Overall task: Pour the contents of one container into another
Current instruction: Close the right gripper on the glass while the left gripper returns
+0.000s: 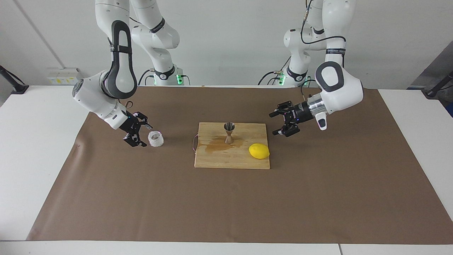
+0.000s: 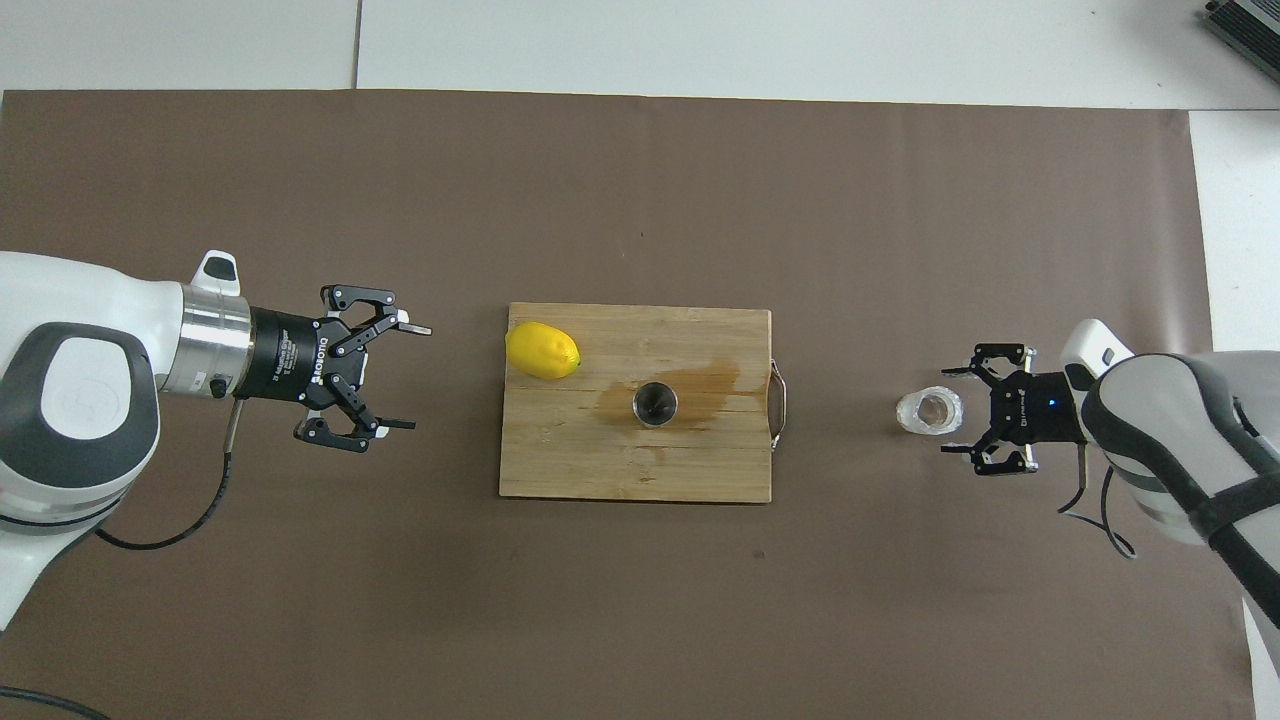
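Note:
The whitish translucent cup stands on the brown mat toward the right arm's end. My right gripper hangs low right beside it, open, its fingertips reaching the cup's edge; contact cannot be told. The steel hourglass jigger stands upright on the wooden board. My left gripper is open and holds nothing, over the mat just off the board toward the left arm's end.
A yellow lemon lies on the board's corner nearest the left gripper. A wet brownish stain spreads on the board around the jigger. The brown mat covers most of the table.

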